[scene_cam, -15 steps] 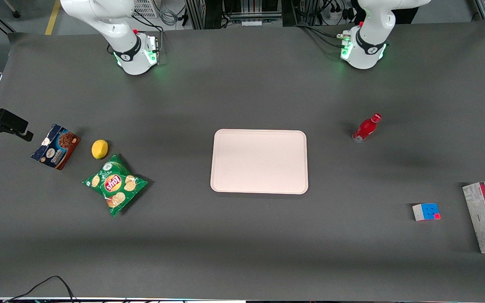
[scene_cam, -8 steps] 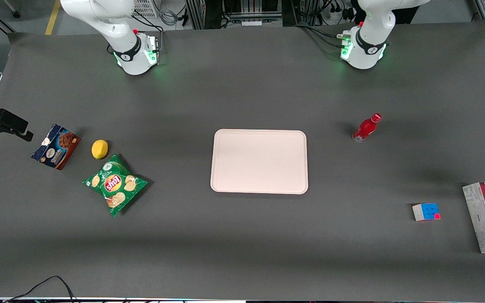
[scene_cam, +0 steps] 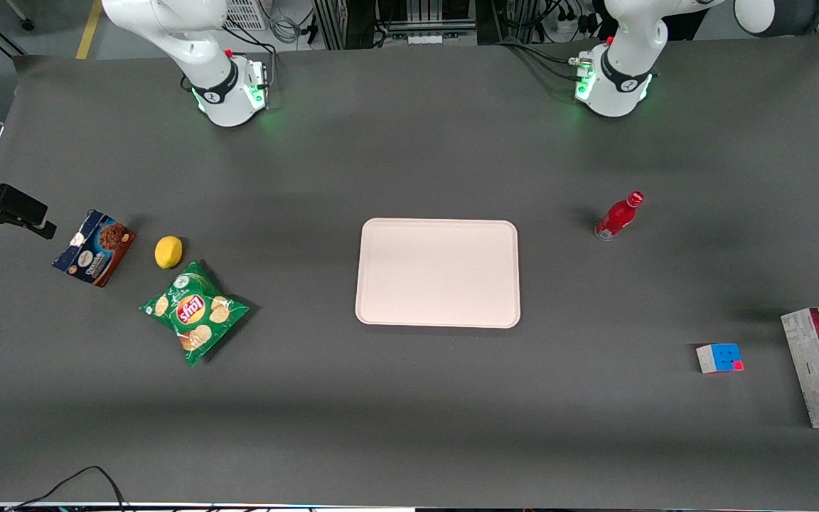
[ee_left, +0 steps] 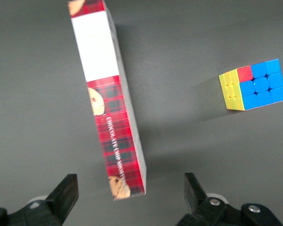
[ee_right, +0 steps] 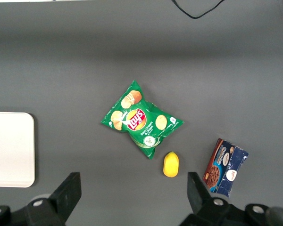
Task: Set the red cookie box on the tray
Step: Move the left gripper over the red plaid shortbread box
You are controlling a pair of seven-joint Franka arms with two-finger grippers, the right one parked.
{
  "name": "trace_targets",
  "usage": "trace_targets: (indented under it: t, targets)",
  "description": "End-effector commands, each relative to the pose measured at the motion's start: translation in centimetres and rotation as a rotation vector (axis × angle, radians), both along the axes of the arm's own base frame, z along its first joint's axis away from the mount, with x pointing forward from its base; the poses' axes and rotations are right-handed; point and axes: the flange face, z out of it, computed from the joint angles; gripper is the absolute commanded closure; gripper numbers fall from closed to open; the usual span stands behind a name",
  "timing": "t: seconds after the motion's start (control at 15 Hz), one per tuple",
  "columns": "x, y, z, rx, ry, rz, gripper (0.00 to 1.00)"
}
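Reaching for the box, tray (scene_cam: 438, 273) bare.
Gripper (ee_left: 130, 197) hangs wide above the box (ee_left: 111, 106) end; next it must descend and straddle it.

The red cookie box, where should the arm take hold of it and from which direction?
Grip the red cookie box from above, across its narrow width near mid-length. It stands on a long edge, slim face up, so the open gripper, now over one end, spans it easily, judging by the wide jaws.

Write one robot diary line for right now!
phase: reaching | gripper: open, above end of red cookie box | box: on table beside puzzle cube | tray: nothing on it
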Motion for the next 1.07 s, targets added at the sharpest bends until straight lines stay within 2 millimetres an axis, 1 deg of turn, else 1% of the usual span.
trace_targets:
  t: [0.0,0.07,0.13,0.27,0.73,0.87,0.93,1.0]
  targets:
    - [0.7,1.1,-2.0,-0.027,-0.025,-0.029,0.0]
    - [0.7,1.2,-2.7,-0.021,-0.021,-0.029,0.0]
    - [0.9,1.2,-3.0,-0.008,-0.027,-0.036,0.0]
    - [0.8,1.4,-4.1,-0.006,-0.017,-0.038,0.0]
    - [1.4,1.6,-6.4,0.049,-0.046,-0.054,0.0]
    - [1.4,1.4,-7.2,0.042,-0.038,-0.073,0.0]
    - [1.5,1.0,-7.7,0.036,-0.036,-0.073,0.0]
    - [2.3,0.2,-7.5,0.032,-0.047,-0.077,0.01]
